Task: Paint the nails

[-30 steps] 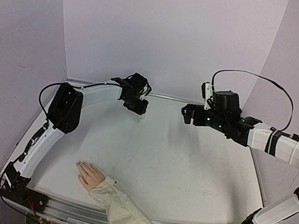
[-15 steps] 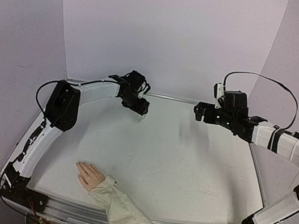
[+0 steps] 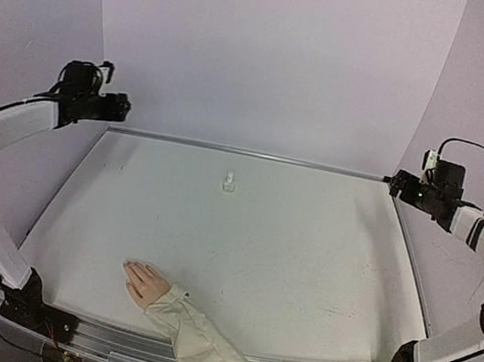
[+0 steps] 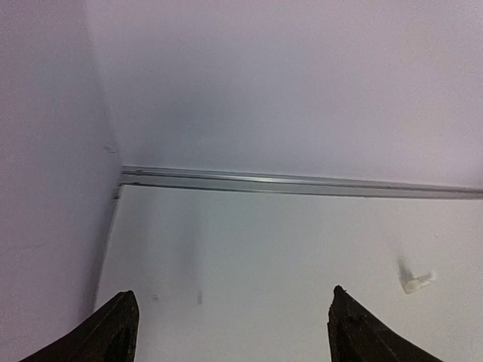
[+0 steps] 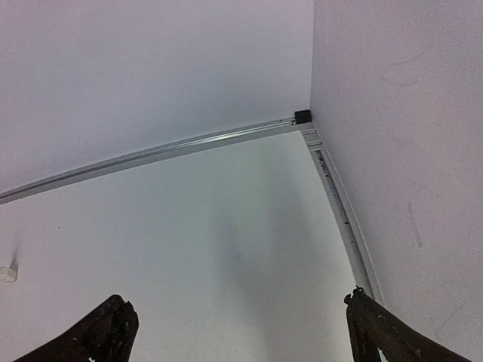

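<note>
Top external: pale pink flat mannequin hand (image 3: 146, 283) lies near-left, pointing left, closer to the wide-open left tool (image 3: 123, 108); right tool (image 3: 395, 181) also wide.

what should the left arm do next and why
Probably keep the left gripper at the left side, away from the small white bottle: it and the right gripper hang open and empty at the far corners, the bottle stands alone, the hand lies near the front edge.

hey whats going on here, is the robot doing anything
Nothing is being handled right now. Both arms are out at the far corners of the table, left end effector and right end effector open and empty. A small white bottle stands alone near the back, and the mannequin hand lies flat at the front edge, untouched.
</note>
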You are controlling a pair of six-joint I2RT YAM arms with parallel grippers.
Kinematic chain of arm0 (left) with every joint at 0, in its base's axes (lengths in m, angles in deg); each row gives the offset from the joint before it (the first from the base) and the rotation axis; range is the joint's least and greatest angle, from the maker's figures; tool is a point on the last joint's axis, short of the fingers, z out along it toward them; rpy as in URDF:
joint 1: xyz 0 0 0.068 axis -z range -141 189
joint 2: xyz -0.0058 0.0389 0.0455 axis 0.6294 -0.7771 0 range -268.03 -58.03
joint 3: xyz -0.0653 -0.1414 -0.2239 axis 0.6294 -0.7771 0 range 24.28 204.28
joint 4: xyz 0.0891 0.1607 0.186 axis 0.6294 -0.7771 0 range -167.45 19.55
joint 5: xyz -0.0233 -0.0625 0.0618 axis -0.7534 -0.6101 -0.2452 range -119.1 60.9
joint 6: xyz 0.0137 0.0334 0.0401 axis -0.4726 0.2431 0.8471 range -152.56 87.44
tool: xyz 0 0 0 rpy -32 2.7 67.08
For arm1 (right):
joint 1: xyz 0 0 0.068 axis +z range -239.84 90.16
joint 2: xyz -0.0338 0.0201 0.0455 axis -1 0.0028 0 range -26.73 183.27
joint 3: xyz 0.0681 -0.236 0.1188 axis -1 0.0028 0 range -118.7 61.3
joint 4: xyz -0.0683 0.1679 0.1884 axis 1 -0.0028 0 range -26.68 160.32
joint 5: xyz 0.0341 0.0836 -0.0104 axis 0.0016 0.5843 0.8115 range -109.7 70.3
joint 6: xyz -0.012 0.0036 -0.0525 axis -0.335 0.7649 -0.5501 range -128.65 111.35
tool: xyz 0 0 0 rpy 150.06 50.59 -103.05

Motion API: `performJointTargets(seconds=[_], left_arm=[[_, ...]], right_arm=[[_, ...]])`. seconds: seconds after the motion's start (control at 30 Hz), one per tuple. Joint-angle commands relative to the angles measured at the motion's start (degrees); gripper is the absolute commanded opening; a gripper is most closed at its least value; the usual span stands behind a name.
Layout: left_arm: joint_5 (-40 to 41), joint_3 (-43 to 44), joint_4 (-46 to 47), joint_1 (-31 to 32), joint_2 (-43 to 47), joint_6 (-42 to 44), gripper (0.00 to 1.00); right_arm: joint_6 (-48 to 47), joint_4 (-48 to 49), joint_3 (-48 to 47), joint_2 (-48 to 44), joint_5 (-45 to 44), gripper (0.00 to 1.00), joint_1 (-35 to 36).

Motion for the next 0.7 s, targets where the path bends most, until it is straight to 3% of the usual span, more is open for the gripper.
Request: performJointTargets(seconds=[0.0, 0.13, 0.3, 0.67], left_arm=[[2.4, -20.1, 17.7, -5.1, 11.5, 1.3, 0.88], [2.3, -30.1, 24.5, -5.3, 16.4, 2.0, 0.92], [4.7, -35.8, 29.5, -5.3, 19.8, 2.7, 0.92], [0.4, -36.8, 33.0, -5.3, 18.0, 2.4, 0.94]], right_arm=[[-3.5, 9.3, 6.5, -5.1, 3.5, 0.98, -0.6], [-4.2, 16.3, 11.9, -5.5, 2.9, 0.98, -0.6], [-4.1, 19.2, 14.4, -5.7, 4.4, 0.98, -0.6], [-4.1, 21.8, 17.0, -8.3, 3.7, 0.98, -0.5]])
